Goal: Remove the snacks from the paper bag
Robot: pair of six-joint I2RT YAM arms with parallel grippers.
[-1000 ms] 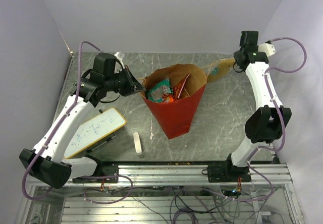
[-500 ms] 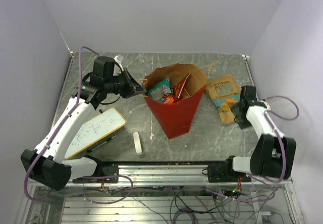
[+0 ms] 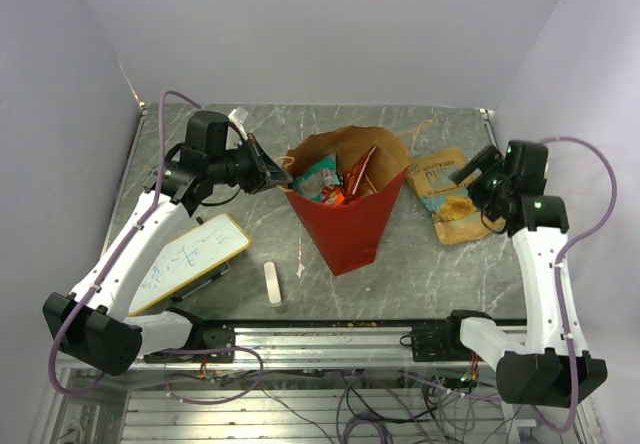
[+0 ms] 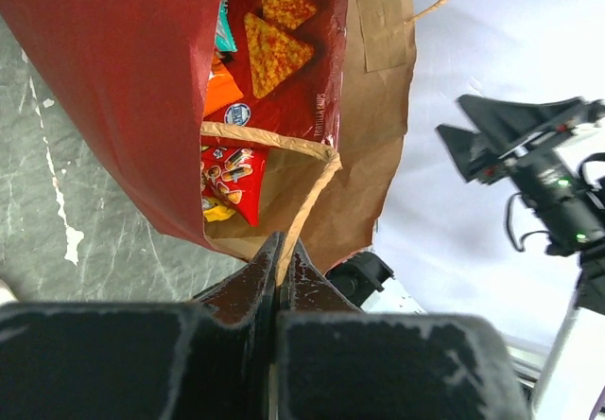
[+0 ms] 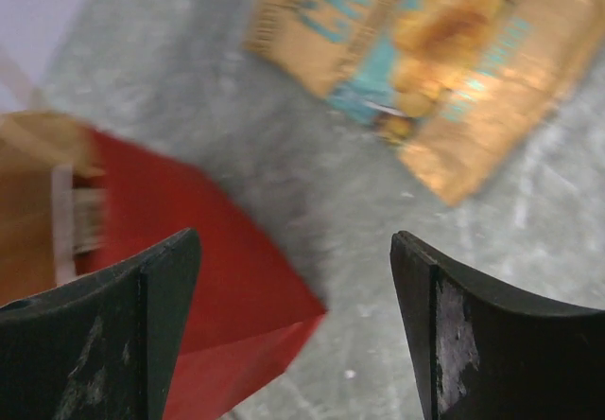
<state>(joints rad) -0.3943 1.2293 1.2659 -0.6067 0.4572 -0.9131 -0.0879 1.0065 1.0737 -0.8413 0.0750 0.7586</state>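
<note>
The left arm rises from its base at the near left, runs far and right across the table (image 3: 420, 264), and bends at the wrist so that the left gripper (image 3: 277, 176) meets the left rim of the paper bag (image 3: 345, 234). In the left wrist view its fingers (image 4: 248, 292) are pressed together on the bag's twisted tan handle (image 4: 312, 193), with no gap showing between them. The bag stands open near the middle of the table, red outside and brown inside.

Packets lie inside the bag: a teal packet (image 3: 318, 177), a tall red packet (image 3: 360, 169) printed with triangular chips, and an orange packet (image 3: 332, 196) between them.

The right arm folds back at its elbow near the front edge. Its forearm then climbs far along the right side, and the wrist turns left. The right gripper (image 3: 472, 171) hangs above the table with its fingers (image 5: 444, 335) spread wide and nothing between them. Under it, to the right of the bag, a tan-and-teal packet lies flat on the table.

A whiteboard (image 3: 185, 259) lies at the near left, with an eraser (image 3: 271, 284) just to its right.
</note>
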